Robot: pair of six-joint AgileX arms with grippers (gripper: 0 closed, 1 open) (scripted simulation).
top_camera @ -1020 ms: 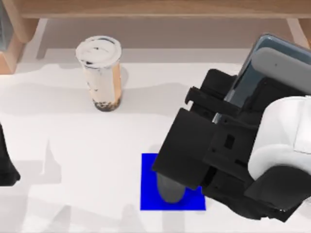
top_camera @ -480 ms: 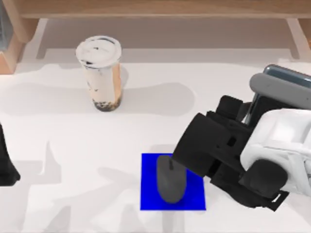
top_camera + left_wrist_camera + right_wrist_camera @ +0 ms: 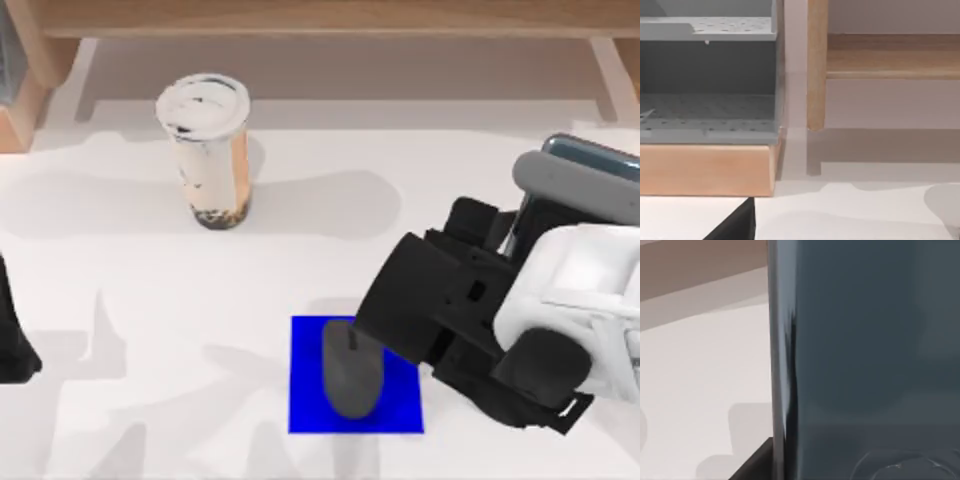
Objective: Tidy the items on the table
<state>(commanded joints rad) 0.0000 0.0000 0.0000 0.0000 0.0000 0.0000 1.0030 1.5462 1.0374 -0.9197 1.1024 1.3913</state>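
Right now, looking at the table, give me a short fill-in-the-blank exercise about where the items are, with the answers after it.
1. The computer mouse lies on a square pad coloured ____.
2. The lid of the cup is ____ in colour.
3. The cup stands toward the table's ____ side in the top view.
4. The arm beside the mouse is the ____ arm.

Missing words: blue; white; left; right

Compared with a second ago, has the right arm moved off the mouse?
Yes. The right arm has swung toward the table's right edge, uncovering most of the mouse, which lies on the blue pad as before.
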